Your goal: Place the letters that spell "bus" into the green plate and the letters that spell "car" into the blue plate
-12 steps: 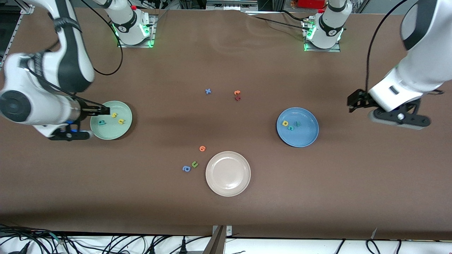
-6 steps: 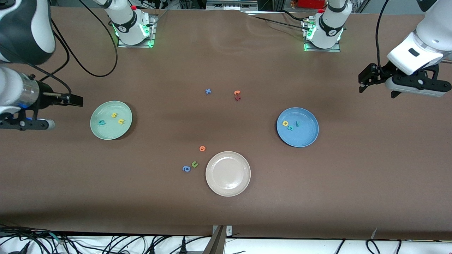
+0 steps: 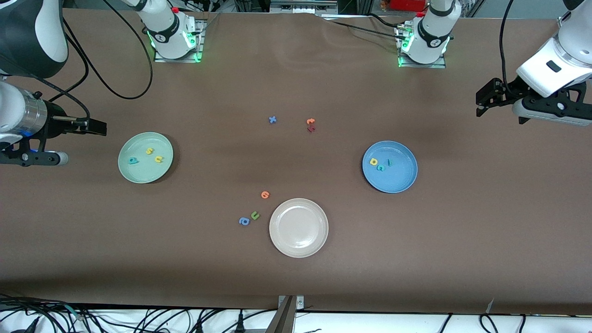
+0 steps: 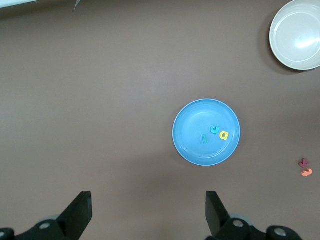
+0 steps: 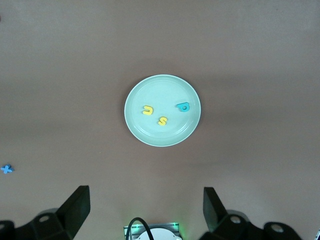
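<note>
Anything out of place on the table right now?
Nothing stands out. The b, u, s letters lie in the green plate, the c, a, r letters in the blue plate; spare letters sit loose on the table.

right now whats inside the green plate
Three foam letters lie in the green plate: a teal b, a yellow s and a yellow u, all apart. Nothing covers them.

Illumination is even and diffuse from overhead, leaving the brown tabletop (image 3: 296, 277) evenly lit, with a dimmer band along its edge nearest the front camera. Soft, short shadows sit beside the green plate (image 3: 145, 157) and blue plate (image 3: 390, 166); faint glare marks the cream-white plate (image 3: 299, 227). Focus is sharp in the front view; both wrist views are mildly soft.
</note>
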